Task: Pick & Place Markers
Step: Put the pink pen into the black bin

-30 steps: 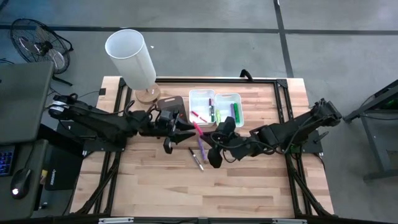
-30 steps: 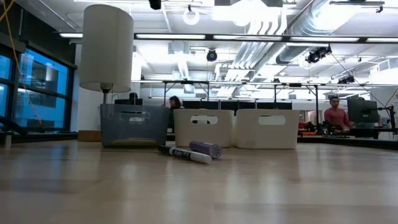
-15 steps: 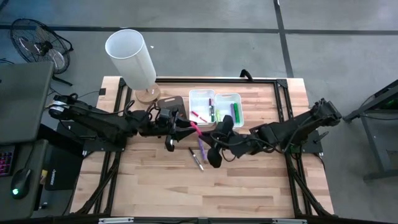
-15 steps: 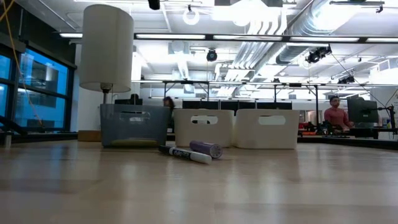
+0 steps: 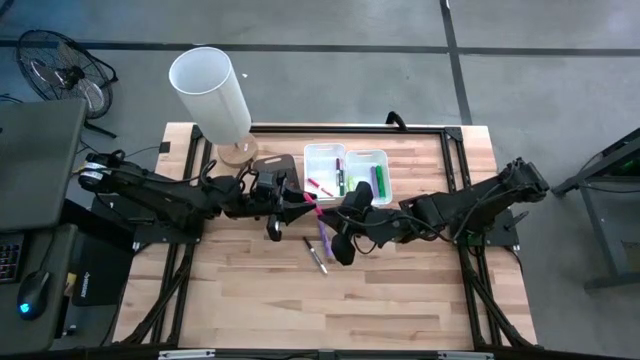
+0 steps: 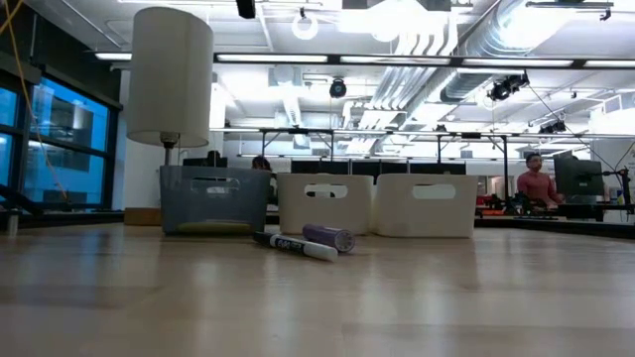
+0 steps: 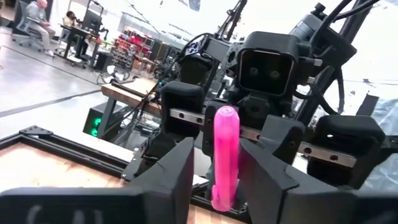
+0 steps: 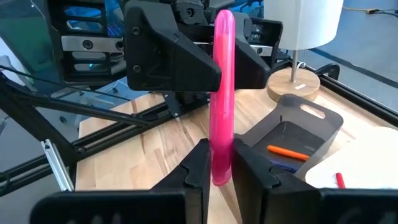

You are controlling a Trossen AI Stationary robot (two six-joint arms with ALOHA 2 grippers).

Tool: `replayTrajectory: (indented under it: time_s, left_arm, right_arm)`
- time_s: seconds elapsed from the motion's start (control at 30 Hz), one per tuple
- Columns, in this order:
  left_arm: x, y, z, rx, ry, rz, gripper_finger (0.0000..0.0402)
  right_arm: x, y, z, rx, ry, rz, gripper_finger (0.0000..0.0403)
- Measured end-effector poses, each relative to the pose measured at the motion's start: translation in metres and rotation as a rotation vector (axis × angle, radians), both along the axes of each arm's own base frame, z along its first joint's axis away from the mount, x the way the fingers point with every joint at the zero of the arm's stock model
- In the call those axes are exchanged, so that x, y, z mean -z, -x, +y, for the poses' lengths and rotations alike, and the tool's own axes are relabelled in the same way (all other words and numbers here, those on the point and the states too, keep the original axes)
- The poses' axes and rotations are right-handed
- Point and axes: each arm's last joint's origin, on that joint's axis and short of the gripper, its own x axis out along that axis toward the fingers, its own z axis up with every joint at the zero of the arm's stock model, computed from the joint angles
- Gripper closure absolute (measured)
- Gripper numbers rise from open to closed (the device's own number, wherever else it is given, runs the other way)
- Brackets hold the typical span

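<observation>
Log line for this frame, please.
phase: handover | pink marker gripped by both left gripper and right gripper, above table

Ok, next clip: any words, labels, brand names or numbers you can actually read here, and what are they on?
None can be read.
Black-and-white marker lying on the table: dark lettering on its barrel, too blurred to read.
Dark device beside the table: a pale mark, too small to read.
Pink marker, dark bin and white bins: no text shows.
</observation>
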Motion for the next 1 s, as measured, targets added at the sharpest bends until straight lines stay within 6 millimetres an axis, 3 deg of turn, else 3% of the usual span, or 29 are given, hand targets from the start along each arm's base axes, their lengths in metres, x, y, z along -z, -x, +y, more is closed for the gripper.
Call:
replayTrajectory:
  time_s: [0.27, 0.6, 1.0]
  left_arm:
    - [-0.0001, 0.0000, -0.0008, 0.023, -0.001, 0.000, 0.0371]
    - [-0.0001, 0.0000, -0.0008, 0.021, -0.010, 0.000, 0.0368]
    - [0.0003, -0.0002, -0.0009, 0.025, -0.016, 0.005, 0.0368]
  right_arm:
    - [0.0005, -0.0001, 0.0000, -0.003, 0.008, 0.006, 0.0359]
    - [0.0005, 0.0000, 0.0002, -0.003, 0.009, 0.006, 0.0362]
    - [0.0003, -0.0001, 0.0003, -0.010, 0.019, 0.007, 0.0323]
